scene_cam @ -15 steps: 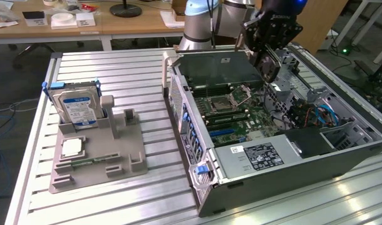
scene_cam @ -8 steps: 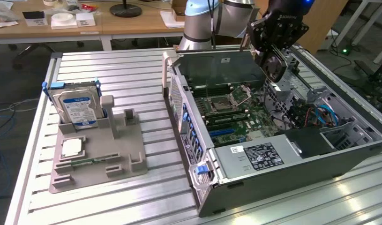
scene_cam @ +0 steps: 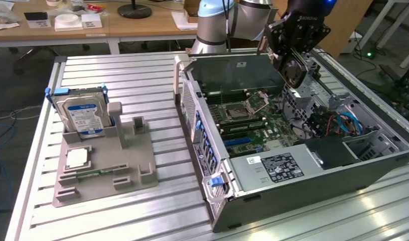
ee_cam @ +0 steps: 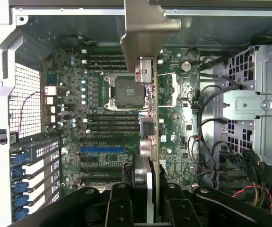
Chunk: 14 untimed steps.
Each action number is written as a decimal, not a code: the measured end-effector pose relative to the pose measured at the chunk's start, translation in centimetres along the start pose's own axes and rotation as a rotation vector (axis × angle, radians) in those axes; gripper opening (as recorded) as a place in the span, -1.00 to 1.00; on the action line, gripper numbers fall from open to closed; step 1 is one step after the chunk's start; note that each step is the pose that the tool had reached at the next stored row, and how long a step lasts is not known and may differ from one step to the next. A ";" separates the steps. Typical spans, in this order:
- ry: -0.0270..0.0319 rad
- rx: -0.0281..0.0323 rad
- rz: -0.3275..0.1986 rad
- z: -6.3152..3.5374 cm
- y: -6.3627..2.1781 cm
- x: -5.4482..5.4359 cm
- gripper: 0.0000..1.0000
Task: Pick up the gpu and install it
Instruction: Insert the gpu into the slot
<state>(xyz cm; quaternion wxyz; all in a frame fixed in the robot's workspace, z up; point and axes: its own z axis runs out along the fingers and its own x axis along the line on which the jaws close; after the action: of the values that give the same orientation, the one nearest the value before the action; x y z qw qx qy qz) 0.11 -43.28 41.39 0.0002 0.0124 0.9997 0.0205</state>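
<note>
Two dark fingers (ee_cam: 119,208) of the gripper (scene_cam: 292,61) stand partway closed, clamped on the gpu (ee_cam: 148,118), one against each flat face. The card runs straight out from between them. Seen edge-on in the wrist view, it is a slim strip with a green board edge, a dark ribbed block close to the fingertips and a bent silvery bracket at its far end. In the exterior view one face shows a dark round fan just below the fingers.

The card hangs over the open computer case (scene_cam: 311,165), above the motherboard (ee_cam: 102,94), whose bare processor socket and blue slot (ee_cam: 102,149) lie beyond the fingers, to one side of the card's edge.

The case rests on a ribbed metal table (scene_cam: 124,75). Well apart from the fingers, on the exterior view's left, a grey holder (scene_cam: 104,165) carries an upright blue-labelled hard drive (scene_cam: 80,113). Wooden desks (scene_cam: 124,27) with small boxes stand behind the table.
</note>
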 end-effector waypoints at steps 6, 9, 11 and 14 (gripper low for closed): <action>0.0001 0.0000 -0.004 0.00 0.00 0.0 -0.44; 0.0013 -0.0001 -0.031 0.00 0.00 0.0 -0.44; 0.0022 -0.0001 -0.053 0.00 0.00 0.0 -0.44; 0.0037 -0.0001 -0.091 0.00 0.00 0.0 -0.44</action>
<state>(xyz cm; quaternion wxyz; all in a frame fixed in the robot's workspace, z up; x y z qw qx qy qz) 0.12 -43.28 41.39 -0.0008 -0.0332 0.9992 0.0205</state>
